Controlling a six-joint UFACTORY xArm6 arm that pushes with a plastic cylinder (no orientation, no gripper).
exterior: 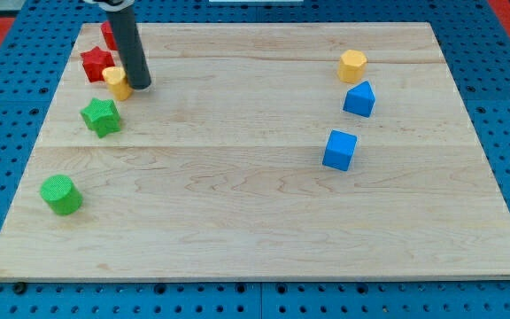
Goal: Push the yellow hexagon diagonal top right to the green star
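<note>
My tip (140, 87) rests on the board near the view's top left. It touches the right side of a small yellow block (116, 81) whose shape I cannot make out. The green star (101, 116) lies just below and left of that yellow block, a small gap apart. A yellow hexagon (353, 65) sits far off at the view's top right, well away from my tip.
A red star (96, 64) touches the small yellow block on its upper left. Another red block (108, 34) is partly hidden behind the rod. A green cylinder (61, 194) sits at lower left. A blue wedge-like block (359, 98) and a blue cube (339, 149) lie below the hexagon.
</note>
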